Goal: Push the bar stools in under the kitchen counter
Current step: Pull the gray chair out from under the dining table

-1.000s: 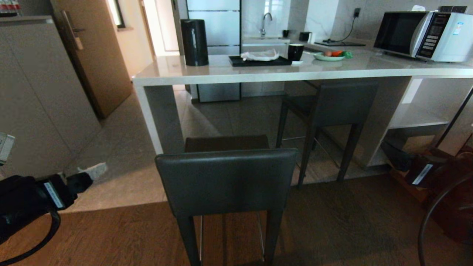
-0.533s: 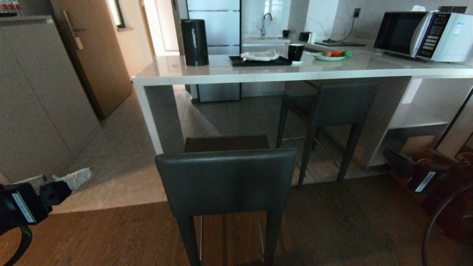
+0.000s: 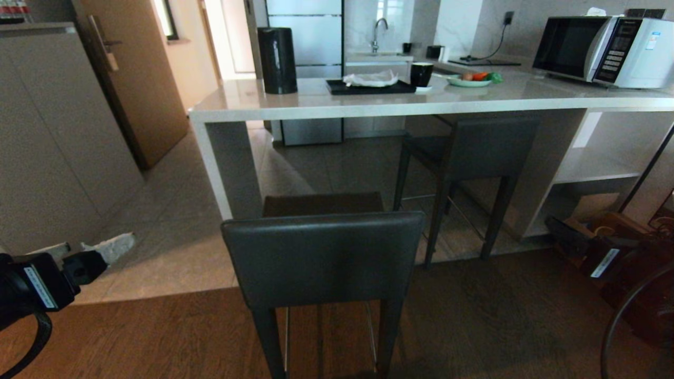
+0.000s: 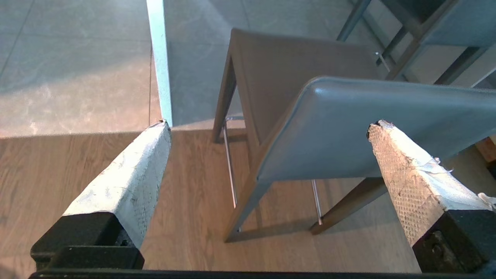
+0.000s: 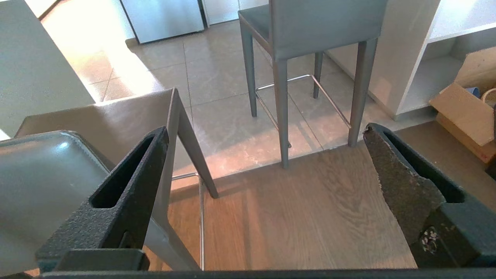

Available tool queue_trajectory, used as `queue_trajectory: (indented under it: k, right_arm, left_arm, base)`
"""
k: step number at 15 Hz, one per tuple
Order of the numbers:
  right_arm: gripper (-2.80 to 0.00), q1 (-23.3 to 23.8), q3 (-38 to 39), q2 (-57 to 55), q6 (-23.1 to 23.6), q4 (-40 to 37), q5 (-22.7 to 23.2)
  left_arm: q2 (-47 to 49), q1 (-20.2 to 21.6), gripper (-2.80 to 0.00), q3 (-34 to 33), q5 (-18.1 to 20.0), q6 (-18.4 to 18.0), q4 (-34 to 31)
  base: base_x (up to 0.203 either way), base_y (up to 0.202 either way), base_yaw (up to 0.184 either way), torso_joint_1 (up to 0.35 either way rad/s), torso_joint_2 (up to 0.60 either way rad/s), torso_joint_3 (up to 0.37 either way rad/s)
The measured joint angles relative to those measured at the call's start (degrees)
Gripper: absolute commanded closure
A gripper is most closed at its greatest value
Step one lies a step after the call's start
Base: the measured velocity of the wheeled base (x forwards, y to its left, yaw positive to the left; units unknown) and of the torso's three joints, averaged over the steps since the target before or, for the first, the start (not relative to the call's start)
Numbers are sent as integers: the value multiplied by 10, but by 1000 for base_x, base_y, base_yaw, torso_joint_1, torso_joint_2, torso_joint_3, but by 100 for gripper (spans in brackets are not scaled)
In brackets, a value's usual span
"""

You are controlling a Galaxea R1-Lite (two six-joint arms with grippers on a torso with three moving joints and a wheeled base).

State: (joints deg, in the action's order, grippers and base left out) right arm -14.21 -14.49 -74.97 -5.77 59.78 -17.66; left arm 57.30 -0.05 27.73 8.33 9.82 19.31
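Note:
The near bar stool (image 3: 322,258) stands out on the wood floor, its grey backrest toward me and its seat just short of the kitchen counter (image 3: 368,108). The second bar stool (image 3: 489,147) stands farther right with its seat under the worktop. My left gripper (image 3: 92,246) hangs open, low at the left and apart from the near stool. In the left wrist view the left gripper (image 4: 270,128) is spread wide with that stool's backrest (image 4: 341,116) ahead of it. My right gripper (image 3: 571,234) is low at the right. Its wrist view shows the right gripper (image 5: 267,131) open over bare floor, the near stool (image 5: 38,174) to one side, the second stool (image 5: 321,27) ahead.
On the worktop are a black cylinder (image 3: 277,60), a tray with a cloth (image 3: 370,84), a mug (image 3: 420,73), a plate (image 3: 468,80) and a microwave (image 3: 605,50). An open shelf unit (image 3: 595,168) and boxes (image 5: 461,112) sit at the right, and a cabinet (image 3: 47,147) at the left.
My left gripper has drawn back toward the left edge of the head view. The right gripper has sunk slightly; the stools and the camera have stayed put.

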Motion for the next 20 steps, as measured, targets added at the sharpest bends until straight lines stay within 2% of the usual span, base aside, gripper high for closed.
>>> queue_trajectory:
  k: [8,20]
  right_arm:
    - [-280,0,0,-2,0,0,0]
    - [-280,0,0,8,2,0,0]
  left_arm:
    - [1,-1,-280,-4,1,-1,2]
    - [-31,-4,-280,-14,0,-2,-1]
  base:
    - [171,0,0,5,0,1]
    - [5,0,0,1,1,0]
